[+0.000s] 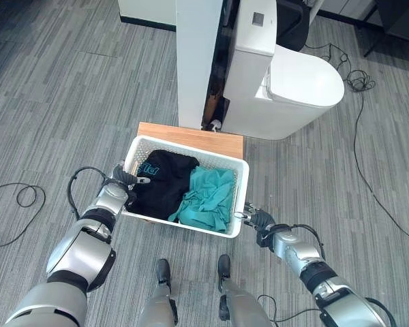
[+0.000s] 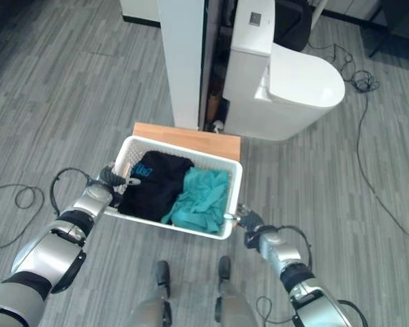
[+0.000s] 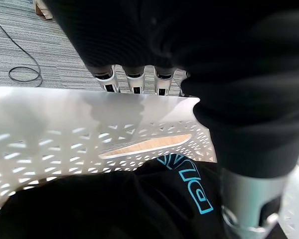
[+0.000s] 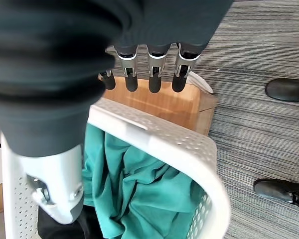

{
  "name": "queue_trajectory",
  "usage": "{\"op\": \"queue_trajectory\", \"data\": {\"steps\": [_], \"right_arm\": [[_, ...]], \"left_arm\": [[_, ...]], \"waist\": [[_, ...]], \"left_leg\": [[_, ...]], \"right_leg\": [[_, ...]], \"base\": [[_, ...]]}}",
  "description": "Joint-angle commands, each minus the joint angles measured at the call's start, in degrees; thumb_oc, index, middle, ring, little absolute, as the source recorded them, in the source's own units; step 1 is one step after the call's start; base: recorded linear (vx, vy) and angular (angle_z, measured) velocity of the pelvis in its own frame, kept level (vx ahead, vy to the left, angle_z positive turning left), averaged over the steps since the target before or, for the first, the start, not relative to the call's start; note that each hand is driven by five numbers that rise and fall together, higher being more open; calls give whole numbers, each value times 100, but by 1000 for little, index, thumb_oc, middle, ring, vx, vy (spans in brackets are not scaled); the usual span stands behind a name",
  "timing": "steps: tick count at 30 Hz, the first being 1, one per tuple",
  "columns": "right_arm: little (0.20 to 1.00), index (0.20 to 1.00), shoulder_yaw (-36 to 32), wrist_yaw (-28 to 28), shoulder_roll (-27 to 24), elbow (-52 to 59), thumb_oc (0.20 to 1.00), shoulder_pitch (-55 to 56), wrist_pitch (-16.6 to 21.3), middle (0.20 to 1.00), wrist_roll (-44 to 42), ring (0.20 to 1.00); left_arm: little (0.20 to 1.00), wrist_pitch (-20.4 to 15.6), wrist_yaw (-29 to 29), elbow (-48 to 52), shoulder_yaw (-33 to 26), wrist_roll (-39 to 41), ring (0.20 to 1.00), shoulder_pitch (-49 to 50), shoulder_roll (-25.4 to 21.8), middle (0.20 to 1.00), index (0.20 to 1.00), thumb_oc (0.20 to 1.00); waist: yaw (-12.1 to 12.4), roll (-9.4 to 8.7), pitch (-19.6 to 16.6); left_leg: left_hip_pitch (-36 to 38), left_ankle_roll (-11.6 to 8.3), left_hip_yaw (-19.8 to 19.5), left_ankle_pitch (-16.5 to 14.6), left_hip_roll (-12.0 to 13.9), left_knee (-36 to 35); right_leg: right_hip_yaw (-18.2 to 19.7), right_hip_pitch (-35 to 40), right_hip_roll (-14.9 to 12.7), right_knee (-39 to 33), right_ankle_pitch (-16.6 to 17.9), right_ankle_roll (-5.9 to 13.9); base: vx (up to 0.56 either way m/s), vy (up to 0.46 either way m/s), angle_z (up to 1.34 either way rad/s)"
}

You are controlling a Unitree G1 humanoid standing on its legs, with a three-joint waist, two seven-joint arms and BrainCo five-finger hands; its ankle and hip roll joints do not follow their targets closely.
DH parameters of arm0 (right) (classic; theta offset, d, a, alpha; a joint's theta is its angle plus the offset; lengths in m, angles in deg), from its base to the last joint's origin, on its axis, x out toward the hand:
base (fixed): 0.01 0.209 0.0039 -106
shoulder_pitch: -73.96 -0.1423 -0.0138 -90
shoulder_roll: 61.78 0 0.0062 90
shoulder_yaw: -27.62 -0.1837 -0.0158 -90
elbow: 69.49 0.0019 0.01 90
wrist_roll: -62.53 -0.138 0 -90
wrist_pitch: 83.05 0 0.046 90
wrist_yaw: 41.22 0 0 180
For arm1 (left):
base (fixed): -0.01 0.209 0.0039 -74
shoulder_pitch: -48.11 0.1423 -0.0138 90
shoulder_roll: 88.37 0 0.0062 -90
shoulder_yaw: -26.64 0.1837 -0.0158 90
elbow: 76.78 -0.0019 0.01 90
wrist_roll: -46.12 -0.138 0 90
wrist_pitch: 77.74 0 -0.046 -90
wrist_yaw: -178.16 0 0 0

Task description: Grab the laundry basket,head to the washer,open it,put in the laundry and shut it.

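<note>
- On the low wooden bench (image 1: pixel 191 138), left eye view: the white laundry basket (image 1: pixel 240 178) sits with its long axis running side to side between the arms. The left hand (image 1: pixel 125 178) is at its left end, the right hand (image 1: pixel 257 219) at its right front corner, the left one closer.
- Right eye view: one basket, two garments inside, a black garment (image 2: pixel 152 184) and a teal garment (image 2: pixel 201 199).
- Left wrist view: the fingers (image 3: pixel 134 82) reach down behind the basket rim (image 3: pixel 89 107), tips hidden, but they are spread open, not gripping.
- Right wrist view: the right fingers (image 4: pixel 155 74) hang straight and relaxed beyond the rim, holding nothing, it seems.
</note>
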Motion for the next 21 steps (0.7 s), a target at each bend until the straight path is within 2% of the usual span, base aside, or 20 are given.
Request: {"op": "queue_trajectory", "data": {"steps": [1,6,12,21], "right_arm": [[1000,1000,-89,31,-101,266,1000,-302,293,1000,519,1000],[1000,1000,-217,225,-234,515,1000,-361,372,1000,1244,1000],[1000,1000,-307,486,-365,399,1000,-630,428,1000,1568,1000],[1000,1000,-193,663,-250,369,1000,-930,355,1000,1796,1000]], "left_arm": [[1000,-184,5,-310,-65,-236,1000,-113,233,1000,1000,1000],[1000,-204,122,-121,-95,-312,1000,-71,321,1000,1000,1000],[1000,-217,242,-13,-54,-355,1000,-106,318,1000,1000,1000],[1000,-199,363,-129,-2,-329,1000,-131,408,1000,1000,1000]], "waist": [[34,-86,26],[5,-58,100],[-9,12,174],[-40,260,291]], "left_leg": [[56,-94,-130,-297,5,12],[-78,-85,-148,-269,-6,12],[-225,-113,-159,-217,1,12],[-391,-138,-112,-183,-7,12]], "right_leg": [[119,-166,-574,4,191,637],[119,-302,-567,4,235,641],[125,-439,-554,4,259,629],[202,-650,-574,4,293,623]], "base": [[-10,-1,-3],[-3,1,-1],[0,0,0],[11,2,-1]]}}
